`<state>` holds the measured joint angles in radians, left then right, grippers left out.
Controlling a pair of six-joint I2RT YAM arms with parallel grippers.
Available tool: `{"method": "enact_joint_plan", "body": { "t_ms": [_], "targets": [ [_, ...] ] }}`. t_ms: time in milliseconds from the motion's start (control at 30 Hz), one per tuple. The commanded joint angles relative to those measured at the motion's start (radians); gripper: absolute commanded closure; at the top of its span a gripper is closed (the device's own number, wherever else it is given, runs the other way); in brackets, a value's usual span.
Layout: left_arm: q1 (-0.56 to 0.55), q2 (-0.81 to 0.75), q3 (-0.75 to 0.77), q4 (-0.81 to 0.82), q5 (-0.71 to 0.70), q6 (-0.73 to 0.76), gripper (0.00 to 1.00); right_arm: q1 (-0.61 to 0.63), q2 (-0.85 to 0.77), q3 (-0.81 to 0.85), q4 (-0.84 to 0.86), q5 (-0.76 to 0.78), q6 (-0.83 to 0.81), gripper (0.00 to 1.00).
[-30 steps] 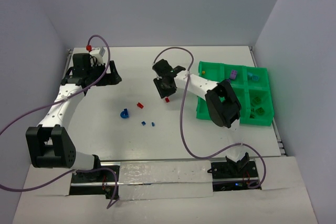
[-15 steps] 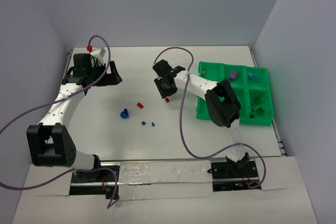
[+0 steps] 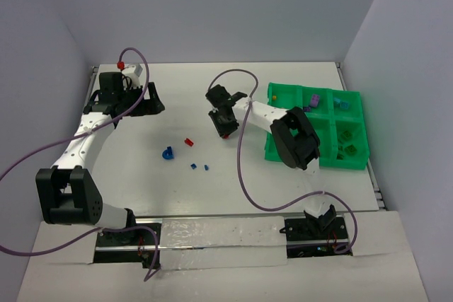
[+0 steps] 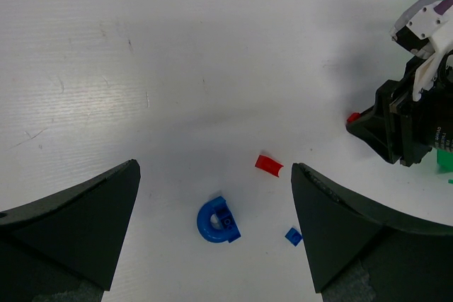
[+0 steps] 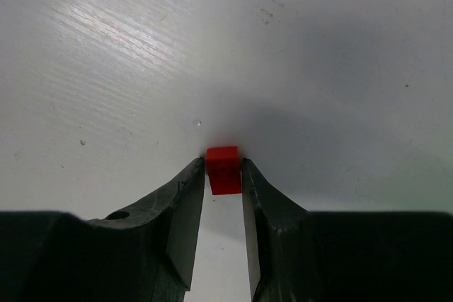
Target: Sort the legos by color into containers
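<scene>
Two tips of my right fingers [image 5: 185,196] stand barely a brick's width apart, with one red brick [image 5: 224,169] pinched between them. Contact shows on both side faces, at the very ends of the tips only. Whether the brick is clear of the table [image 5: 106,47] or resting on it, I cannot tell.

Assessment of the piece: light, rigid, smooth-sided plastic. It should not crush, but so shallow a hold could let it pivot or squirt out. The flat opposite sides are the correct place to hold it, and a deeper seat would be safer.

Outward, the green tray [image 3: 287,88] lies to my right, near the held brick. Purple, blue and green pieces are visible in its compartments. I cannot tell which compartment takes red.

My left fingers [image 4: 78,217] are spread wide and hold nothing. Loose on the table in their view are:
- a second red piece [image 4: 268,165]
- a blue arch piece [image 4: 218,221], near the red piece
- a small blue brick [image 4: 292,235]

Sorting is judged part done, with these pieces outstanding
</scene>
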<state>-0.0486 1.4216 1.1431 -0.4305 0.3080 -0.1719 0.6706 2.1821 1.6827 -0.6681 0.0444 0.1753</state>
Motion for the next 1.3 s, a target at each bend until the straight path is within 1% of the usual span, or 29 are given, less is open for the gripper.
{"method": "enact_joint_plan", "body": {
  "t_ms": [0,200,233,267,300,333,367,433,467,500,567,600,667,767,833,900,1000,1033,1200,1267],
  "targets": [
    [0.004,-0.003,0.044,0.024,0.023,0.004,0.02,-0.01,-0.001,-0.02,0.018,-0.004,0.005,0.7],
    [0.004,0.007,0.051,0.025,0.036,0.015,0.03,-0.018,-0.069,-0.062,0.029,-0.009,-0.026,0.89],
    [0.004,0.009,0.058,0.023,0.044,0.03,0.03,-0.026,-0.108,-0.076,0.034,-0.024,-0.057,0.96],
    [0.004,0.011,0.059,0.024,0.05,0.039,0.03,-0.032,-0.14,-0.086,0.04,-0.024,-0.059,0.96],
    [0.003,0.013,0.06,0.023,0.056,0.047,0.04,-0.039,-0.209,-0.105,0.043,-0.038,-0.085,1.0],
    [0.003,0.014,0.061,0.024,0.064,0.056,0.04,-0.048,-0.251,-0.117,0.048,-0.072,-0.103,1.0],
    [-0.003,0.016,0.067,0.017,0.085,0.077,0.04,-0.077,-0.332,-0.134,0.046,-0.128,-0.137,1.0],
    [-0.019,0.019,0.076,0.003,0.096,0.118,0.04,-0.122,-0.421,-0.158,0.033,-0.196,-0.162,1.0],
    [-0.047,0.02,0.078,-0.001,0.088,0.135,0.04,-0.179,-0.493,-0.184,0.017,-0.262,-0.191,1.0],
    [-0.053,0.02,0.079,-0.002,0.08,0.152,0.04,-0.19,-0.507,-0.189,0.015,-0.274,-0.197,1.0],
    [-0.124,0.02,0.078,-0.013,0.053,0.211,0.03,-0.325,-0.617,-0.221,-0.048,-0.353,-0.24,1.0],
    [-0.148,0.022,0.075,-0.015,0.046,0.229,0.03,-0.372,-0.648,-0.231,-0.074,-0.355,-0.265,1.0],
    [-0.194,0.03,0.072,-0.021,0.051,0.263,0.03,-0.482,-0.709,-0.257,-0.134,-0.341,-0.344,1.0],
    [-0.224,0.05,0.076,-0.03,0.097,0.291,0.03,-0.592,-0.756,-0.307,-0.168,-0.276,-0.424,1.0],
    [-0.235,0.083,0.091,-0.045,0.115,0.298,0.03,-0.662,-0.766,-0.339,-0.191,-0.256,-0.447,1.0],
    [-0.248,0.111,0.11,-0.053,0.104,0.291,0.04,-0.731,-0.766,-0.372,-0.205,-0.241,-0.46,1.0],
    [-0.272,0.142,0.12,-0.043,0.049,0.267,0.05,-0.754,-0.767,-0.43,-0.197,-0.191,-0.473,1.0],
    [-0.281,0.155,0.127,-0.041,0.001,0.252,0.06,-0.755,-0.765,-0.453,-0.18,-0.161,-0.471,1.0],
    [-0.293,0.172,0.121,-0.038,-0.036,0.253,0.06,-0.765,-0.71,-0.526,-0.12,-0.062,-0.457,1.0],
    [-0.295,0.177,0.119,-0.043,-0.049,0.26,0.06,-0.773,-0.689,-0.536,-0.113,-0.05,-0.452,1.0]
  ]
}}
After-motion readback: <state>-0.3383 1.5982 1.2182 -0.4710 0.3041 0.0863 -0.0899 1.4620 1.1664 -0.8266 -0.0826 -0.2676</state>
